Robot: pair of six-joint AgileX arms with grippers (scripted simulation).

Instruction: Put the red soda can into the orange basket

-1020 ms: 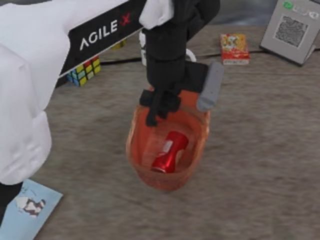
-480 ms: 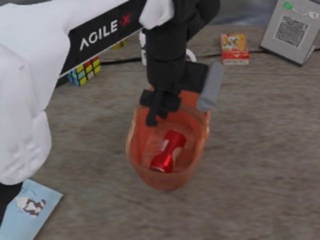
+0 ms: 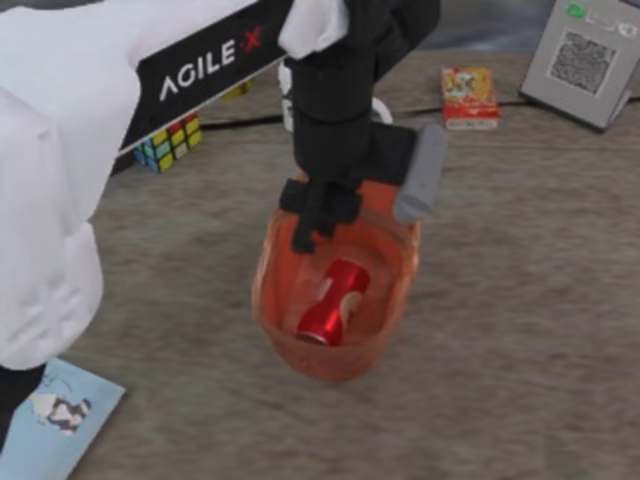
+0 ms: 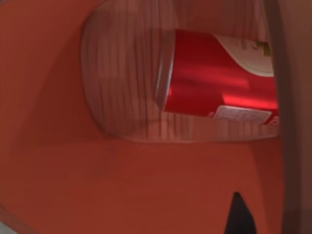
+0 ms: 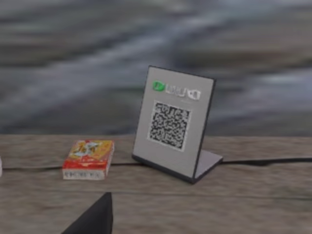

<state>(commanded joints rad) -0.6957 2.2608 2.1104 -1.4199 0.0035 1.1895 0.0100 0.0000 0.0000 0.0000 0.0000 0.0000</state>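
The red soda can lies on its side on the ribbed bottom of the orange basket, just below the centre of the top view — no longer held by anything, so the task's goal looks met. The left gripper hangs directly over the basket's upper rim, fingers pointing down into the opening; that position fits gripping the basket by its rim. The fingers appear closed on the basket's rim. In the left wrist view the can rests on its side on the basket's ribbed floor.

The right gripper is out of the top view — its wrist camera looks at a QR-code stand and a small printed box on the surface, and I cannot tell its fingers' state.
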